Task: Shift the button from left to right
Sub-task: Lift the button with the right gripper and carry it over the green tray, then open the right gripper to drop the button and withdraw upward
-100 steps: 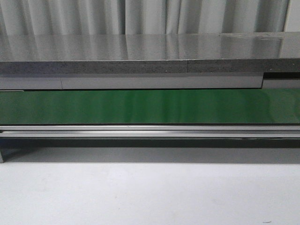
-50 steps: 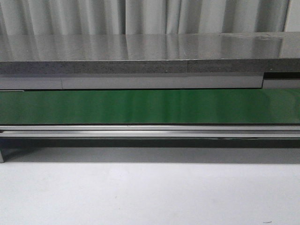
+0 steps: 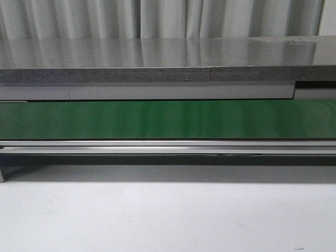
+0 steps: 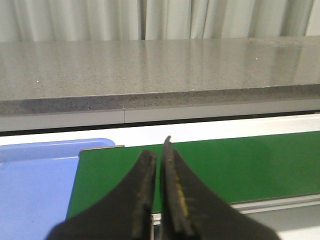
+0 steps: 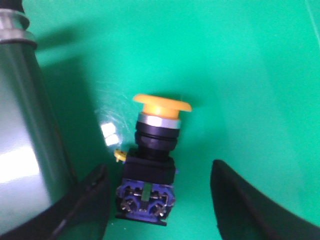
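Note:
The button [image 5: 152, 150] shows only in the right wrist view. It has a yellow-orange cap and a black body with a blue and green terminal end, and it lies on its side on the green belt [image 5: 250, 75]. My right gripper [image 5: 159, 170] is open, with one finger on each side of the button's body and neither touching it. My left gripper [image 4: 159, 150] is shut and empty in front of the left end of the belt [image 4: 240, 160]. Neither gripper nor the button shows in the front view.
A shiny metal cylinder [image 5: 20, 125] stands close beside the right gripper's finger. A blue tray [image 4: 35, 180] lies just past the belt's left end. A grey stone counter [image 3: 168, 52] runs behind the belt [image 3: 168, 119], with a metal rail [image 3: 168, 147] along its front.

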{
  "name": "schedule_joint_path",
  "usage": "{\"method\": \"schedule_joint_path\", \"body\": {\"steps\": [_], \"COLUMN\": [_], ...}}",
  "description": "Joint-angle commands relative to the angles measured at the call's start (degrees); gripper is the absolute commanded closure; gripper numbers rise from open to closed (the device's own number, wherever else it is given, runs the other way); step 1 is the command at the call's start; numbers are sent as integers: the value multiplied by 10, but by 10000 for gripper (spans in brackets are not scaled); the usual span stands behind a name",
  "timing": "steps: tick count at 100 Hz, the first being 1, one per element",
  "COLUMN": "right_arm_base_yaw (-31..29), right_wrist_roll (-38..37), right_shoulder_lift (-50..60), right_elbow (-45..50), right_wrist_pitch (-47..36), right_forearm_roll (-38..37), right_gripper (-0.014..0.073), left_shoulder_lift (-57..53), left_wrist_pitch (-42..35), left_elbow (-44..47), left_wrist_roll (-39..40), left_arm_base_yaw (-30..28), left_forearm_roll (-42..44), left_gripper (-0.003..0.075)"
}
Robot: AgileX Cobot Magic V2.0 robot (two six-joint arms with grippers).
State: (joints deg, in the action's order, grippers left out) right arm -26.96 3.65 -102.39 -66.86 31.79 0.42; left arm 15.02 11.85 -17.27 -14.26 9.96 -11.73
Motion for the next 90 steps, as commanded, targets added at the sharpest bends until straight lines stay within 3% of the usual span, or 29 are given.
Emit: {"method": "schedule_joint_path", "body": {"steps": [1,37,90], "right_arm_base_yaw": [-2,17,193], "right_wrist_roll": [3,3,3], "right_shoulder_lift": [30,92,276], "right_elbow": [-18,-19,6], "right_wrist_pitch": [-21,-46,-92], "right_forearm_roll": [1,55,55], "right_gripper": [167,168,168], "left_shoulder_lift": [6,6,6], "left_wrist_pitch": [-50,-50,-50], "left_elbow": [-17,-17,-17], "left_wrist_roll": [2,2,2], "left_arm_base_yaw": [5,5,5], "left_forearm_roll": [-5,-5,-5], "left_gripper": [715,715,715]}}
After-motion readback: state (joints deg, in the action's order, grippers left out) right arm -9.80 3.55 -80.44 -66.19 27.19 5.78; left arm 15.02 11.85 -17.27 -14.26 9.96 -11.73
